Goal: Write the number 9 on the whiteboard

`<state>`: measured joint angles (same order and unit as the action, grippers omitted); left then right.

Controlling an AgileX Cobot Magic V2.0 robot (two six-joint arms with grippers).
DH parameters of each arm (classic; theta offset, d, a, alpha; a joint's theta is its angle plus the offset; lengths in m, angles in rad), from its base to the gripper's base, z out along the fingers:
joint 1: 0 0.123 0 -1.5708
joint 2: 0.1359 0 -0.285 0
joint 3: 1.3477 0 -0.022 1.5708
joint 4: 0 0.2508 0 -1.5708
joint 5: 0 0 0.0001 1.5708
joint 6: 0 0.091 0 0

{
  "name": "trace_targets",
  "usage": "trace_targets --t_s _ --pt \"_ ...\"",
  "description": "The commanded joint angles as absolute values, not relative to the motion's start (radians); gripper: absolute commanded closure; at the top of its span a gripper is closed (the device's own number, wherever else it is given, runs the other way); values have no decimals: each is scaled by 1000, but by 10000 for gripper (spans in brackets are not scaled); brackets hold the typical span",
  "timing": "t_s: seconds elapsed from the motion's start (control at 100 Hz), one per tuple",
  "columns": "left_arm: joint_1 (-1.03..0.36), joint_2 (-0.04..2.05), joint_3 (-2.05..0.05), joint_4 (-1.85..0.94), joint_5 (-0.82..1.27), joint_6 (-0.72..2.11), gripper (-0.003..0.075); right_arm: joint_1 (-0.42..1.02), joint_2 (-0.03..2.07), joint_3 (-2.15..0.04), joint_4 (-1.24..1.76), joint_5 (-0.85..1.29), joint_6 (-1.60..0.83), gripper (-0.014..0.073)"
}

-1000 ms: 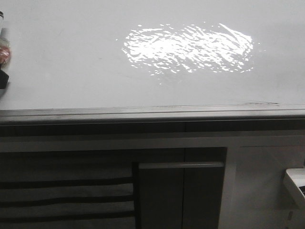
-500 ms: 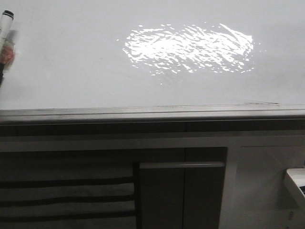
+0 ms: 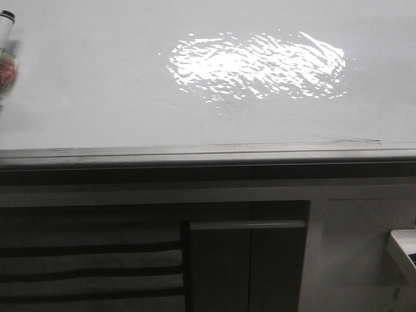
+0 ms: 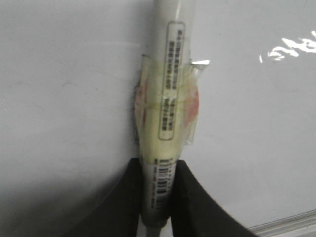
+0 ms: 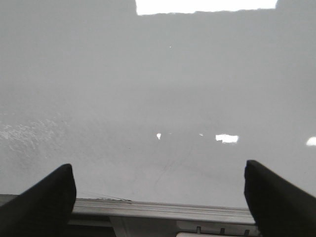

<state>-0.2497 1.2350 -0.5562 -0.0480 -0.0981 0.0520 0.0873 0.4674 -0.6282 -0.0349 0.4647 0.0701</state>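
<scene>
Here we count one marker (image 3: 6, 29), one whiteboard (image 3: 97, 91) and two grippers. At the far left of the front view only the marker's dark-capped end and a bit of its taped wrap show, the rest cut off by the frame. In the left wrist view the left gripper (image 4: 159, 197) is clamped on the marker's barcoded white barrel, yellowish tape wound above the fingers; its tip is out of view. The whiteboard fills the upper scene, glossy white with one bright glare patch (image 3: 257, 65) and a grey rail (image 3: 208, 155) below. We can make out no written 9. The right gripper (image 5: 159, 197) stands wide apart, holding nothing, facing the board.
</scene>
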Motion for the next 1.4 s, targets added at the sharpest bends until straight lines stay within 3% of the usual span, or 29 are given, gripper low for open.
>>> trace_targets --t_s 0.0,0.09,0.23,0.33,0.49,0.66,0.98,1.19,1.39 --pt "-271 1159 -603 -66 -104 43 741 82 487 -707 -18 465 69 -23" --pt "-313 1108 -662 -53 50 43 741 82 517 -759 0 565 69 -22" --pt "-390 1063 -837 -57 465 100 741 92 618 -867 119 810 -33 -22" --pt "-453 1062 -953 -113 741 212 741 105 702 -931 274 935 -201 -22" --pt "-529 1070 -1042 -297 937 484 741 126 822 -989 508 1050 -578 -22" --pt "-625 1116 -1057 -349 971 694 741 217 967 -1065 636 1094 -832 -22" --pt "-768 1176 -1057 -347 963 780 741 492 1192 -1198 636 1054 -976 -16" --pt "-791 1176 -1057 -349 930 783 741 635 1279 -1220 636 951 -1042 100" --pt "-791 1176 -1057 -349 921 798 741 685 1326 -1220 632 904 -1056 186"
